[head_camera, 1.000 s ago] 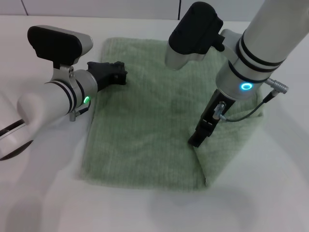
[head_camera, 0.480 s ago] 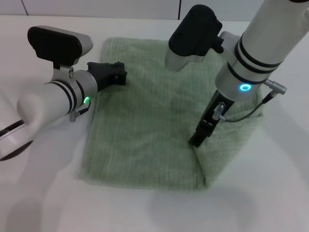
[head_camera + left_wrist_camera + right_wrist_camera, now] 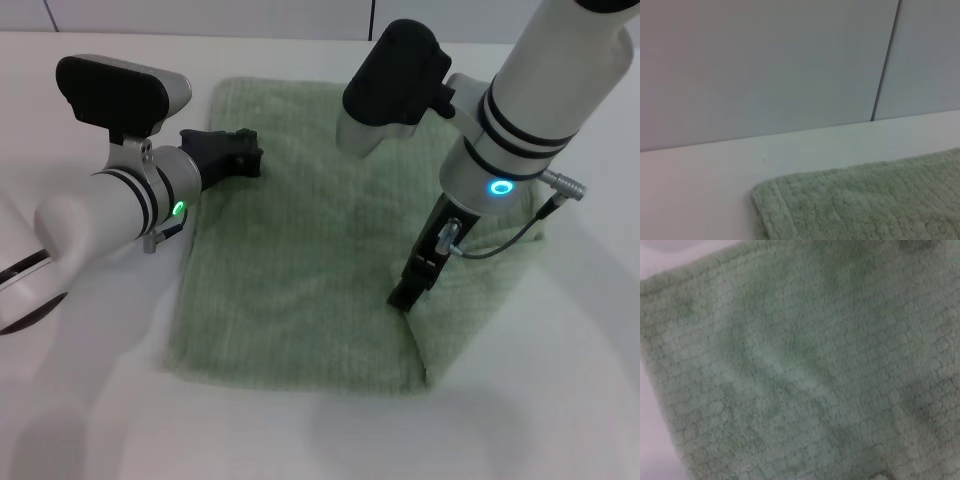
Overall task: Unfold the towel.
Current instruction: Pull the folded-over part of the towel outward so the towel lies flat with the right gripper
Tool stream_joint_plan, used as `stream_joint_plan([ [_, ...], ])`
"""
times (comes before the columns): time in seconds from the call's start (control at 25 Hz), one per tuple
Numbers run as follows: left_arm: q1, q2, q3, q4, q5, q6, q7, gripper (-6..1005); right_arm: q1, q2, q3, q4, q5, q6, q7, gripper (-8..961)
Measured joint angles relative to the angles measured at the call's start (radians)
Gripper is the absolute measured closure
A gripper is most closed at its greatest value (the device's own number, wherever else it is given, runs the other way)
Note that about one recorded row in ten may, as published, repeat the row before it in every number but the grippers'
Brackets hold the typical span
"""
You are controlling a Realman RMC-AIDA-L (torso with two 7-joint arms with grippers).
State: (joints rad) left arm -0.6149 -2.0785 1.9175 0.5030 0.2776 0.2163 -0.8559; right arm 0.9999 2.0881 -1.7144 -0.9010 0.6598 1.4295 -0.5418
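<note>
The towel (image 3: 300,250) lay mostly spread on the worktop (image 3: 540,420), one right-side fold remaining beneath the right gripper (image 3: 408,292), grip indiscernible.

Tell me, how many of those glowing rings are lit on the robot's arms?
2. One green light sits on the left arm's wrist, beside the towel. One blue ring sits on the right arm's wrist, above the towel. Others may be hidden on far sides.
</note>
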Motion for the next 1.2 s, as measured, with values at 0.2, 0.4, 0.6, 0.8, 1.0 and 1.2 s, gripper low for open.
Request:
stream_joint_plan([
  [0.2,0.003,0.000,0.000,0.000,0.000,0.000,0.000,930,0.002,0.001,-0.012,0.010,0.001,-0.010,0.000,235],
  [0.4,0.003,0.000,0.000,0.000,0.000,0.000,0.000,929,0.005,0.001,-0.013,0.011,0.002,-0.017,0.005,261],
  [0.6,0.003,0.000,0.000,0.000,0.000,0.000,0.000,928,0.023,0.001,-0.013,0.049,0.003,-0.029,0.004,376],
  [0.8,0.003,0.000,0.000,0.000,0.000,0.000,0.000,927,0.028,0.001,-0.013,0.051,0.003,-0.031,0.002,550],
  [1.0,0.004,0.000,0.000,0.000,0.000,0.000,0.000,926,0.033,0.001,-0.016,0.047,0.000,-0.035,-0.002,802],
  [1.2,0.004,0.002,0.000,0.000,0.000,0.000,0.001,925,0.044,0.000,-0.043,0.045,-0.003,-0.031,-0.003,910],
])
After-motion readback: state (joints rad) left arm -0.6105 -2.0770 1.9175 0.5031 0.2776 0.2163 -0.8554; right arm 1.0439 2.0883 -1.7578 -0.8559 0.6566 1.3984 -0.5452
